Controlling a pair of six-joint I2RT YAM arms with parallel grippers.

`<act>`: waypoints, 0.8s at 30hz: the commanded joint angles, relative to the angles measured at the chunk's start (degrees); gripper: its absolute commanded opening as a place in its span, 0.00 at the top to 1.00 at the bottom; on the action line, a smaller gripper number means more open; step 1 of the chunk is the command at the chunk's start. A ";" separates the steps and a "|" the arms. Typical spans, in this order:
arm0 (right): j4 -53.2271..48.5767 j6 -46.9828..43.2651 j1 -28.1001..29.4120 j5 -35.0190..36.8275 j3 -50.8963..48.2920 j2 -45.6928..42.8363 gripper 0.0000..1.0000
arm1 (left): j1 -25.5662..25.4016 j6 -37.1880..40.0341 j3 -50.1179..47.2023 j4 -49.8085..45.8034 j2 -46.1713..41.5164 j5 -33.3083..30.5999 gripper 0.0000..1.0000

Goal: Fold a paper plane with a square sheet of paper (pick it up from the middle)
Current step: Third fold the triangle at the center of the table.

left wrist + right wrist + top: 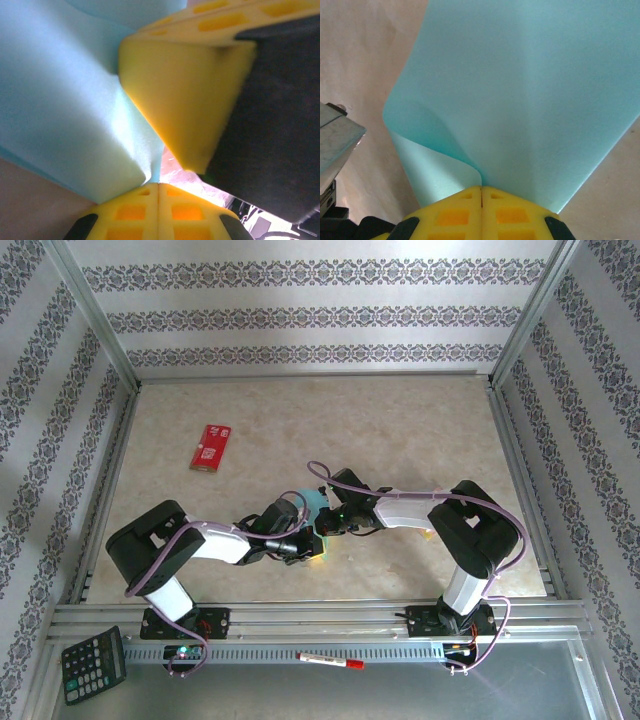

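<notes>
The left arm (215, 545) and right arm (405, 512) have bulky black joints and white links, each trailed by a looping purple cable (420, 494). The left gripper (159, 186) and right gripper (481, 188) have yellow fingers with square hollows and black corners.

Left arm (215, 540) and right arm (410, 510) meeting at teal paper (313, 504), red packet (211, 446) beyond, calculator (93, 664) near-left

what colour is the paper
Light teal-blue; the paper shows best in the right wrist view.
</notes>
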 commanded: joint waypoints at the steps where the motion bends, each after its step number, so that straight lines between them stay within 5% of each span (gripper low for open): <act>1: -5.26 0.47 -0.05 4.20 -3.15 3.13 1.00 | -1.21 -0.46 -0.76 -1.99 -3.41 -0.78 1.00; 17: -5.27 0.44 -0.04 4.20 -3.52 3.06 1.00 | -2.69 -0.43 1.67 -3.93 3.43 1.20 1.00; 24: -5.33 0.36 -0.15 4.20 -3.46 3.06 1.00 | -2.69 0.74 2.40 -6.47 -1.52 -0.05 1.00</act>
